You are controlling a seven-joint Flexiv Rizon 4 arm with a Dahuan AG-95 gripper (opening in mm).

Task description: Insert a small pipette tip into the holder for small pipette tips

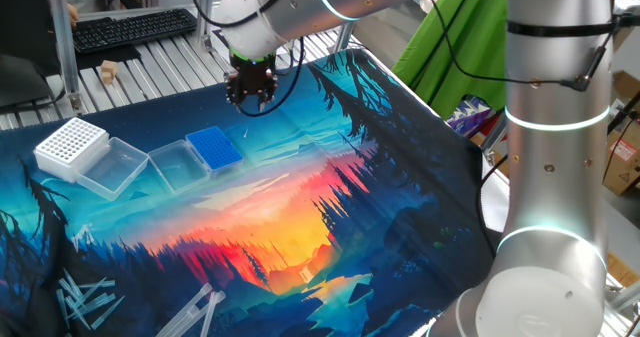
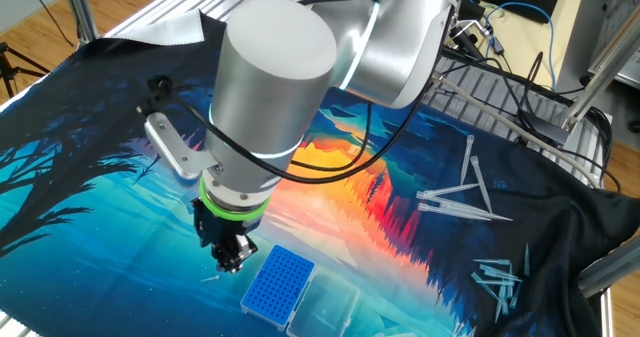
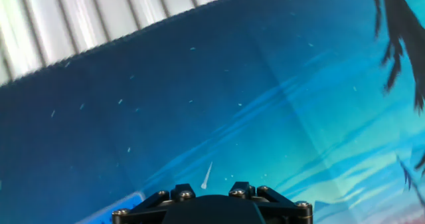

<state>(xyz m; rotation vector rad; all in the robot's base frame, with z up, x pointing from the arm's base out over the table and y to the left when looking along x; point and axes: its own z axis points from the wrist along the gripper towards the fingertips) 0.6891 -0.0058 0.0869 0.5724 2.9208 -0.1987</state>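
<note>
Jaws (image 2: 231,261) hovering low above counter (image 2: 90,227), partly open. Small pipette tip (image 3: 206,176) lying loose, lower centre of hand view. Blue holder (image 2: 277,284) just left. Advice: descend straight, centre over tip, pinch gently.

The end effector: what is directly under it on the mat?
Under the end effector, the hand view shows a small pipette tip over the printed mat, and a corner of the blue holder. The end effector's body covers what is nearest its fingertips.
</note>
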